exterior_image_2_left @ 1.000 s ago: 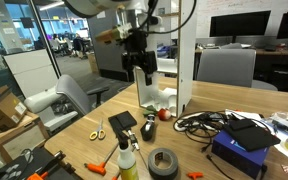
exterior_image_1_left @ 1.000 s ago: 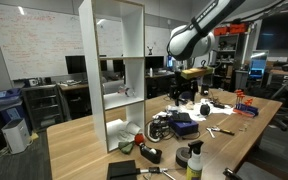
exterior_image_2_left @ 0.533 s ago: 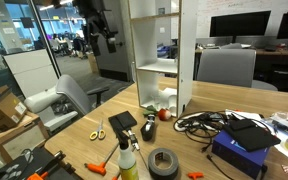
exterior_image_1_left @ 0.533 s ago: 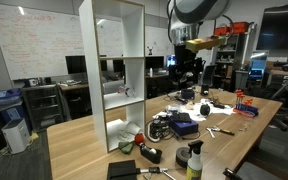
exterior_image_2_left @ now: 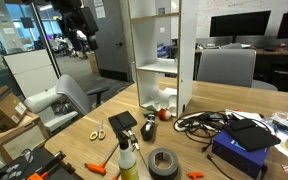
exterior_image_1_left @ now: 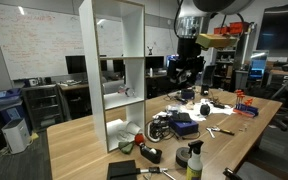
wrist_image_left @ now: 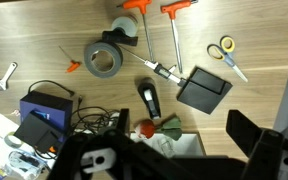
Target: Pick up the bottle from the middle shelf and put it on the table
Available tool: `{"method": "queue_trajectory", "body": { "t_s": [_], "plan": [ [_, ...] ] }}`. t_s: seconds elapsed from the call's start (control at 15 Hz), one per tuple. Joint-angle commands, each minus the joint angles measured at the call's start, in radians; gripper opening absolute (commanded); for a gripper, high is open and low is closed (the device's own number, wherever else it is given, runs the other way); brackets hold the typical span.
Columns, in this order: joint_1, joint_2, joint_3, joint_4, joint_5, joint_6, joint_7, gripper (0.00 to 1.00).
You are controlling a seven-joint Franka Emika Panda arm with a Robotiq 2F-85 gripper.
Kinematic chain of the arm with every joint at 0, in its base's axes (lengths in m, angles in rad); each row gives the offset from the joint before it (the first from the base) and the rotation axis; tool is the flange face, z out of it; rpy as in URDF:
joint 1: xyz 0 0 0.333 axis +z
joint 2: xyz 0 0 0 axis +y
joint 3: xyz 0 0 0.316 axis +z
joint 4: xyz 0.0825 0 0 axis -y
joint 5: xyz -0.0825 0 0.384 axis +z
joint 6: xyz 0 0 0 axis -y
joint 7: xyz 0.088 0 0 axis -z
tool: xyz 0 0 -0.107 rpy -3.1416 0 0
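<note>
The pale yellow-green bottle (exterior_image_1_left: 194, 159) with a black top stands upright on the light-wood table (exterior_image_1_left: 82, 136) near its front edge, also seen in an exterior view (exterior_image_2_left: 127, 158). In the wrist view it appears from above (wrist_image_left: 124, 29) beside a grey tape roll. The middle shelf (exterior_image_2_left: 156, 67) of the white shelving unit holds a clear bottle. My gripper (exterior_image_1_left: 189, 68) hangs high above the table, well away from the shelves and the bottle, also seen in an exterior view (exterior_image_2_left: 82, 38). In the wrist view its fingers (wrist_image_left: 174, 162) are spread wide with nothing between them.
A tape roll (wrist_image_left: 104, 60), scissors (wrist_image_left: 224, 48), orange-handled tools (wrist_image_left: 174, 10), a black pad (wrist_image_left: 204, 90), a blue box (wrist_image_left: 46, 112) with cables and a red and green item (wrist_image_left: 149, 127) lie on the table. Office chairs (exterior_image_2_left: 54, 100) stand beside it.
The arm has pulled away from the shelf front and swung up and to the side, high over the table. The bottle and other items have not moved.
</note>
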Motion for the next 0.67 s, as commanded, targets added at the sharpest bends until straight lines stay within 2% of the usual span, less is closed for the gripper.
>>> {"method": "queue_trajectory", "body": {
  "t_s": [0.0,0.13,0.2,0.6],
  "plan": [
    [0.009,-0.096,-0.033,-0.072,0.085,0.047,-0.042,1.00],
    [-0.017,-0.104,-0.027,-0.065,0.095,-0.017,-0.012,1.00],
    [-0.018,-0.060,-0.012,-0.047,0.075,0.003,-0.023,1.00],
    [-0.024,-0.079,-0.017,-0.061,0.083,-0.009,-0.023,1.00]
  ]
}}
